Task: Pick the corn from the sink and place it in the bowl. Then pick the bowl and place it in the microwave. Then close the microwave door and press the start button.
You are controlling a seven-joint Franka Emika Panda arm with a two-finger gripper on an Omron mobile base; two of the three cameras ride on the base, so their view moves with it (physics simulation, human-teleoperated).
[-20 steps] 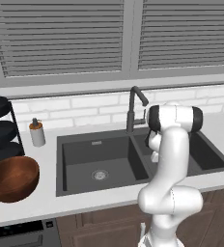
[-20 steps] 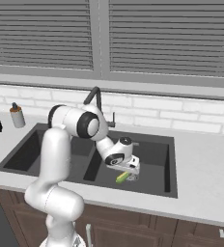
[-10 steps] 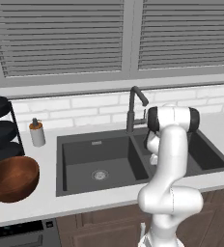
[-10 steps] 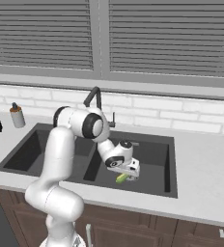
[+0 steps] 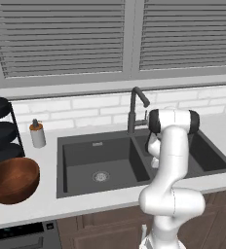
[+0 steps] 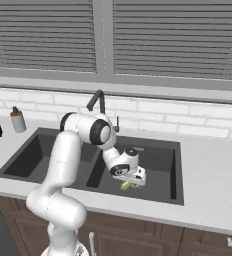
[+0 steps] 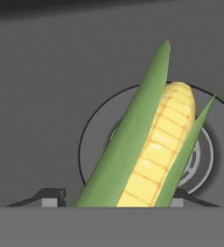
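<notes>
- The pincer [image 6: 129, 182] is seen low in the right basin of the sink [image 6: 160, 150], directly over the corn [image 6: 125, 185]; in the hand view its two dark tips [image 7: 51, 198] stand on either side of the cob's lower end.
- Whether the jaws are already clamped on the cob cannot be told: contact is hidden at the bottom edge of the hand view, so a grasp in the making is judged, not a finished one.
- The corn is found lying across the round drain [image 7: 203, 159] of that basin, yellow kernels up between two green husk leaves; the straddling across its width is judged to be chosen because the narrow side fits between the tips.
- The arm is bent steeply down from the shoulder, as is needed for the basin floor to be reached.
- The faucet [image 5: 136, 107] stands behind the divider, apart from the wrist.
- The wooden bowl [image 5: 12, 179] waits on the worktop [image 5: 47, 204] left of the sink, well apart from the corn, beside the dish rack [image 5: 2, 131] and a soap bottle [image 5: 37, 133]; a lift and a long carry leftward are judged to be required.
</notes>
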